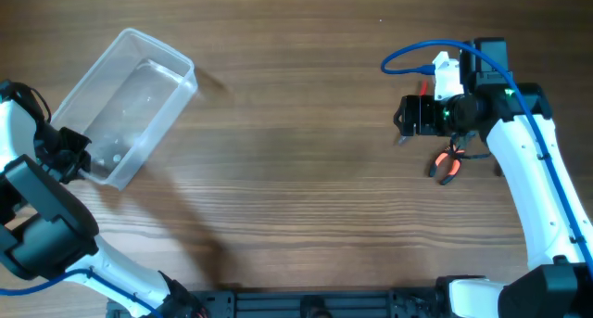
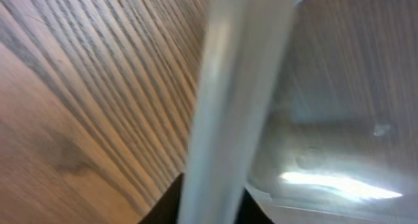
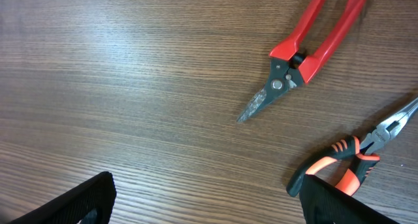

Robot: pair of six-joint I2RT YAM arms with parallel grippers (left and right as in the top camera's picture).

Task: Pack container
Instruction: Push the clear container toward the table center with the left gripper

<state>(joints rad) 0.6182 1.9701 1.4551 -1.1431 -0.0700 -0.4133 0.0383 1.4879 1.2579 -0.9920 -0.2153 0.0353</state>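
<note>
The clear plastic container point(image 1: 130, 100) lies slanted at the table's far left. My left gripper point(image 1: 72, 158) is shut on the rim of its near end. In the left wrist view the rim point(image 2: 228, 106) runs between the dark fingers point(image 2: 212, 208). My right gripper point(image 1: 405, 116) is open and empty over the table at the right, its fingers wide apart in the right wrist view point(image 3: 209, 204). Red-handled snips point(image 3: 302, 51) and orange-and-black pliers point(image 3: 346, 165) lie on the table beneath and beside it. The pliers also show in the overhead view point(image 1: 448, 163).
The container looks empty inside. A blue cable point(image 1: 408, 57) loops from the right arm. The arm bases point(image 1: 315, 304) sit along the near edge. The wooden table point(image 1: 296, 170) spans the middle between the arms.
</note>
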